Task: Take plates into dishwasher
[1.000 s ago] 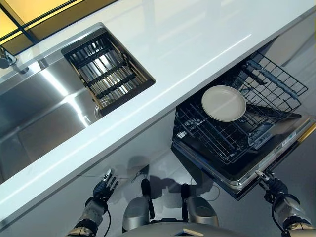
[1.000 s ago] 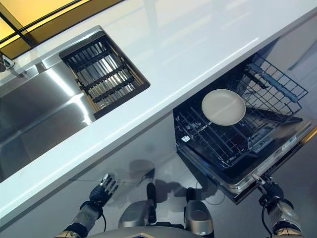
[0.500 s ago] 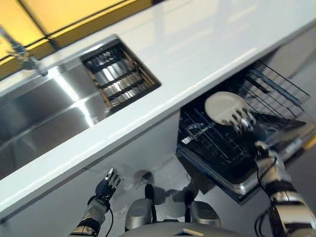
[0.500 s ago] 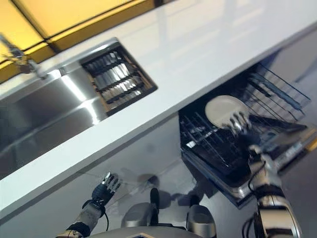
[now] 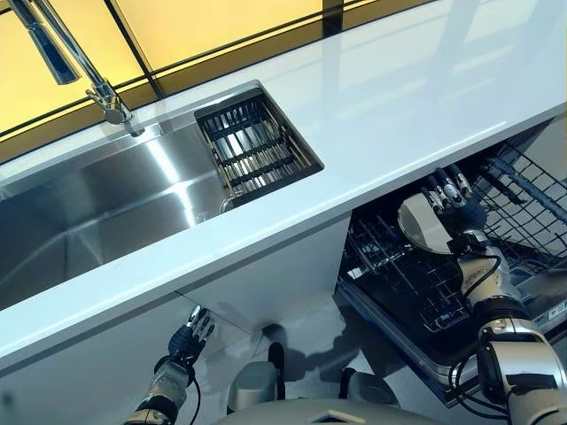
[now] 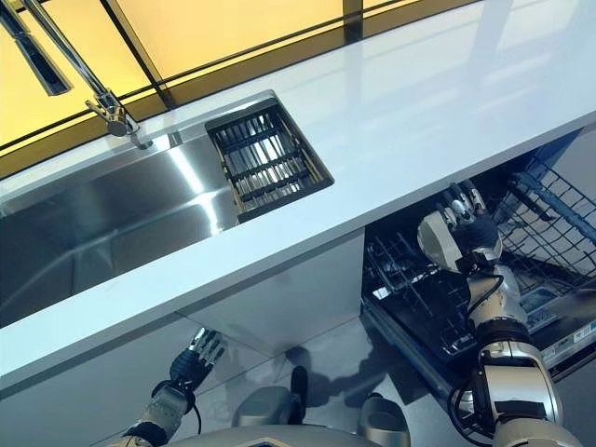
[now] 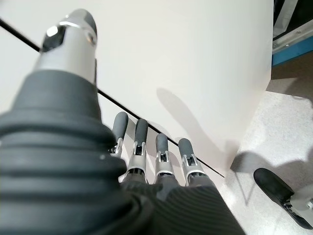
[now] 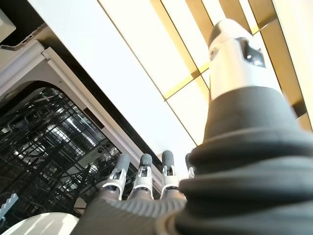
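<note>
Under the white table (image 5: 381, 124), the right hand (image 5: 461, 208), fingers straight, hovered above the round cream plate (image 5: 423, 223) in the black wire dishwasher rack (image 5: 399, 270); the left hand (image 5: 188, 335) hung relaxed.

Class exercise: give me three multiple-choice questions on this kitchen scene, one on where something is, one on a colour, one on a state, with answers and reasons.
1. Where is the plate?
A. in the sink
B. in the dishwasher rack, at the right hand
C. on the counter

2. What colour is the counter?
A. white
B. black
C. green

3. How does the left hand stand?
A. shut on a plate
C. shut on the tap
B. open, holding nothing

Answers:
1 B: the plate sits over the rack wires, with the right hand over its edge.
2 A: the counter is a plain white slab above the dishwasher.
3 B: its wrist view shows straight fingers before a bare cabinet front.
</note>
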Available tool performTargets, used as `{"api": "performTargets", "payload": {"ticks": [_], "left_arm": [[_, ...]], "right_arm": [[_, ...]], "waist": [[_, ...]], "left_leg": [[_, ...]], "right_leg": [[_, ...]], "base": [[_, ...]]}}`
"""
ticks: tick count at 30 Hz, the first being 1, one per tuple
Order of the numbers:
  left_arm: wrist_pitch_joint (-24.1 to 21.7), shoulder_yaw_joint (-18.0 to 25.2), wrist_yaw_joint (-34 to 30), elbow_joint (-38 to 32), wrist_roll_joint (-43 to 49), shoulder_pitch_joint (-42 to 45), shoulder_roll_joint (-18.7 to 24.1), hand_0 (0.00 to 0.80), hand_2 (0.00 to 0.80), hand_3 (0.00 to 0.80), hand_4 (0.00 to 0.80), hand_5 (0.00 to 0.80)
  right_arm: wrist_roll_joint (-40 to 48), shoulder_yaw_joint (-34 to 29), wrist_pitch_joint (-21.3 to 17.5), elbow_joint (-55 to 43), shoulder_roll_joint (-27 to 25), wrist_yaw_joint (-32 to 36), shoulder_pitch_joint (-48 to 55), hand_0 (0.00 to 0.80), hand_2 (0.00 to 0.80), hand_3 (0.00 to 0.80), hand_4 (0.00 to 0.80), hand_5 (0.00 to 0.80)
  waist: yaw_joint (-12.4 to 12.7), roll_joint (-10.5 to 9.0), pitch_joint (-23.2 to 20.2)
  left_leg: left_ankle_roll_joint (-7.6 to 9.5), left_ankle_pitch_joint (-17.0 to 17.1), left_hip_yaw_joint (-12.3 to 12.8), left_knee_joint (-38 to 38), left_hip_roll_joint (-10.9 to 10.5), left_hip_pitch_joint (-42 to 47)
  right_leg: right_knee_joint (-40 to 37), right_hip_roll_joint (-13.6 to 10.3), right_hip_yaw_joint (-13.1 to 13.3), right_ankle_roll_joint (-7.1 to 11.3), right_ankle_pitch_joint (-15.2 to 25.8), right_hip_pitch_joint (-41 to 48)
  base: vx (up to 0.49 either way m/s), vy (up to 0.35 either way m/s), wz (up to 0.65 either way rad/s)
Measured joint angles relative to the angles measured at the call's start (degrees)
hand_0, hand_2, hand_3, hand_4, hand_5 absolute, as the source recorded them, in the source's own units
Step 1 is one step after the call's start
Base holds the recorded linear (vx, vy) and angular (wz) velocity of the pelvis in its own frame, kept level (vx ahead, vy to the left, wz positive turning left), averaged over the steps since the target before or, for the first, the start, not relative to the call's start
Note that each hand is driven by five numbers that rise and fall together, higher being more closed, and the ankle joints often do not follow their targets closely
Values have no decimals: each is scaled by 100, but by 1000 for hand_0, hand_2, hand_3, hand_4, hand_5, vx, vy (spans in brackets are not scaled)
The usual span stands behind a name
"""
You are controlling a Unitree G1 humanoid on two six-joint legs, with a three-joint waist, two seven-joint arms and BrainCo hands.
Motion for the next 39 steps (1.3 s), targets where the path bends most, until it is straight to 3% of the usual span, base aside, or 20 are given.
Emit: {"api": "performTargets", "payload": {"ticks": [6, 10, 15, 17, 18, 19, 20, 21, 22, 23, 24, 26, 30, 39], "left_arm": [[-23, 5, 1, 0, 1, 45, 57, 0, 0, 0, 0, 0], [-119, 21, 1, 0, 0, 97, 71, 0, 0, 0, 0, 0], [-180, 408, 40, -1, -3, 252, 98, 0, 0, 0, 0, 0], [-228, 496, 52, 2, -4, 263, 130, 0, 0, 0, 0, 0], [-259, 510, 91, 26, -9, 199, 175, 0, 0, 0, 0, 0], [-282, 506, 121, 37, -23, 106, 222, 0, 0, 0, 0, 0], [-308, 493, 125, 35, -68, 64, 222, 0, 0, 0, 0, 0], [-328, 496, 143, 51, -79, 83, 197, 0, 0, 0, 0, 0], [-336, 495, 179, 57, -78, 157, 167, 0, 0, 0, 0, 0], [-357, 492, 244, 62, -77, 232, 127, 0, 0, 0, 0, 0], [-360, 476, 346, 74, -77, 193, 141, 0, 0, 0, 0, 0], [-370, 327, 469, 123, -77, 25, 240, 0, 0, 0, 0, 0], [-365, 197, 512, 253, -71, -30, 269, 0, 0, 0, 0, 0], [-325, 265, 585, 255, -49, -9, 334, 0, 0, 0, 0, 0]], "right_arm": [[-329, 76, -57, 109, -11, -214, 19, 0, 0, 0, 0, 0], [-1094, 74, -286, 154, -15, -935, 296, 0, 0, 0, 0, 0], [-1873, 66, -305, 326, -57, -1532, 910, 0, 0, 0, 0, 0], [-2024, 64, -305, 351, -65, -1619, 1141, 0, 0, 0, 0, 0], [-2061, 51, -311, 423, -64, -1681, 1260, 0, 0, 0, 0, 0], [-2071, 19, -319, 573, -64, -1730, 1317, 0, 0, 0, 0, 0], [-2067, -67, -334, 659, -60, -1842, 1342, 0, 0, 0, 0, 0], [-2068, -175, -413, 688, -67, -1942, 1376, 0, 0, 0, 0, 0], [-2078, -292, -573, 679, -79, -2100, 1475, 0, 0, 0, 0, 0], [-2135, -414, -710, 676, -110, -2364, 1576, 0, 0, 0, 0, 0], [-2248, -496, -716, 681, -123, -2600, 1647, 0, 0, 0, 0, 0], [-2415, -614, -700, 734, -87, -2954, 1802, 0, 0, 0, 0, 0], [-2401, -782, -600, 1002, -222, -3179, 1873, 0, 0, 0, 0, 0], [-2338, -1133, -487, 1238, -252, -3262, 2145, 0, 0, 0, 0, 0]], "waist": [[-18, -86, -129], [-11, -175, -168], [-44, -389, -174], [-39, -504, -109], [-74, -712, -68], [-104, -1002, -50], [-162, -1214, -13], [-192, -1277, 1], [-276, -1223, -51], [-421, -1040, -147], [-508, -912, -214], [-608, -1008, -231], [-772, -1104, -303], [-759, -1117, -335]], "left_leg": [[-8, -2, 7, 46, 16, -94], [-25, -7, 23, 43, 42, -89], [-99, -21, 128, 93, 128, -36], [-118, -18, 202, 308, 132, -97], [-318, 209, 213, 453, 24, -239], [-619, 530, 36, 637, -183, -449], [-425, 278, 32, 1444, -321, -683], [-229, -85, -69, 2217, -399, -749], [-193, -445, -89, 2146, -409, -516], [30, -910, -66, 1574, -401, -136], [183, -1018, -23, 842, -392, 194], [344, -830, 32, 83, -434, 410], [520, -539, 77, -414, -621, 502], [475, -435, 214, -581, -601, 522]], "right_leg": [[152, 10, 16, -41, -46, -158], [121, 39, 33, -41, -44, -151], [-24, 259, 486, -86, 35, -138], [-12, 218, 534, -150, 13, -136], [44, 95, 558, -185, 22, -222], [40, -188, 547, -194, 64, -339], [-80, -351, 550, -144, 182, -315], [-253, -386, 565, -105, 292, -210], [-447, -276, 591, -71, 408, -116], [-588, -119, 597, -77, 483, -76], [-590, 8, 584, -60, 525, -185], [-574, 43, 607, 52, 646, -332], [-874, -101, 743, 252, 844, -326], [-1524, -16, 876, 231, 1316, -159]], "base": [[0, 0, 0], [34, -35, -2], [-95, 18, -17], [-231, 70, -16], [-221, 144, 0], [-194, 208, 4], [-142, 254, -1], [-101, 275, -15], [-111, 262, -14], [-132, 227, -7], [-128, 161, 4], [-110, 130, 0], [-84, 94, -3], [-103, -3, -8]]}}
